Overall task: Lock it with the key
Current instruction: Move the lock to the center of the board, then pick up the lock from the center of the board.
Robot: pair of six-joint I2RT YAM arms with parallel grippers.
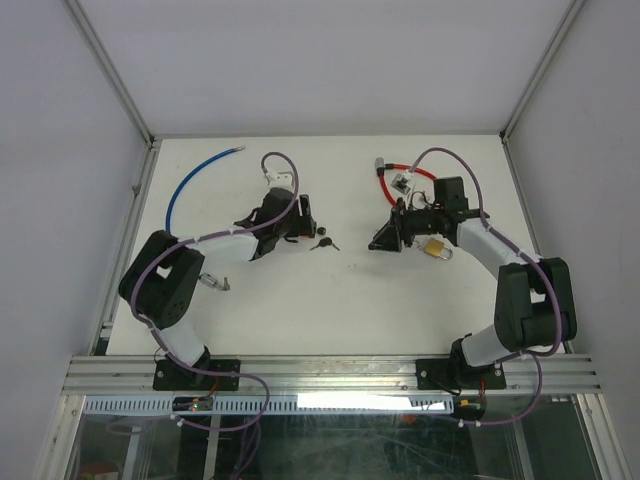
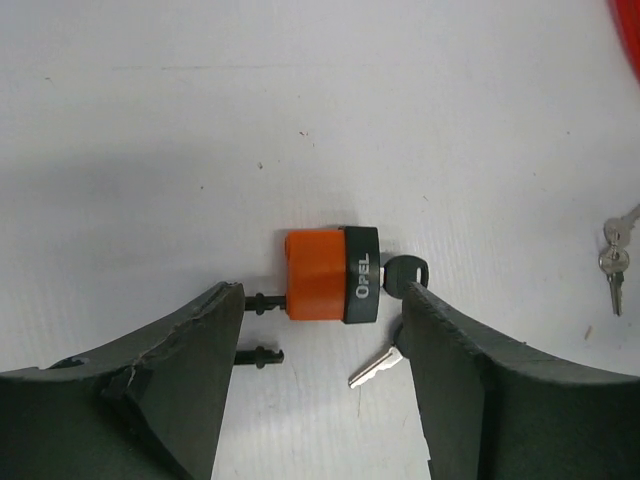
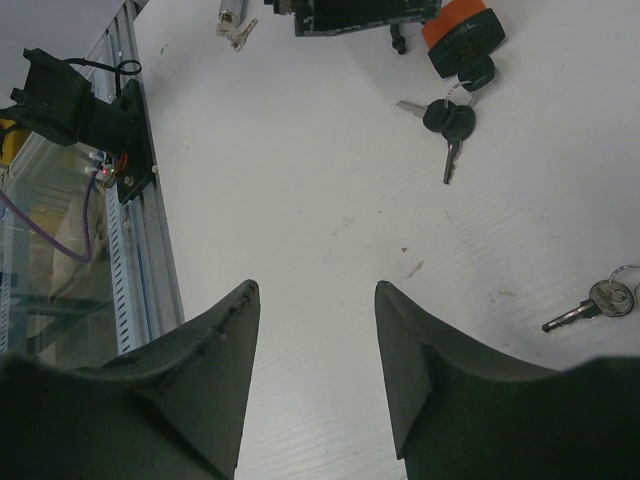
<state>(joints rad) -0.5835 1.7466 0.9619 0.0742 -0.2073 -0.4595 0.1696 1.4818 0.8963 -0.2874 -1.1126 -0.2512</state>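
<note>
The orange padlock (image 2: 318,275) lies flat on the white table (image 1: 330,300), left of centre, between the fingers of the left gripper (image 2: 322,298). Those jaws stand apart, 1 finger on each side of the padlock, and neither presses on its body. The right-hand finger (image 2: 480,380) reaches the black head of a key (image 2: 405,271) that sits against the padlock's black end, seemingly in the keyhole. A spare key (image 2: 375,368) lies just below it, its head hidden behind that finger. At the orange end, 1 black pin (image 2: 262,300) meets the body and a second pin (image 2: 262,354) lies just beside it, clear of the body. Both pins run in behind the other finger (image 2: 190,370).

The right gripper (image 3: 315,295) hovers over bare table with its jaws apart and nothing between them. Its camera sees the orange padlock well ahead and a loose key (image 3: 590,305) just off to the right.

A brass padlock (image 1: 437,248) lies beside the right arm. A red cable lock (image 1: 400,175) and a blue cable (image 1: 195,175) lie toward the far edge.
</note>
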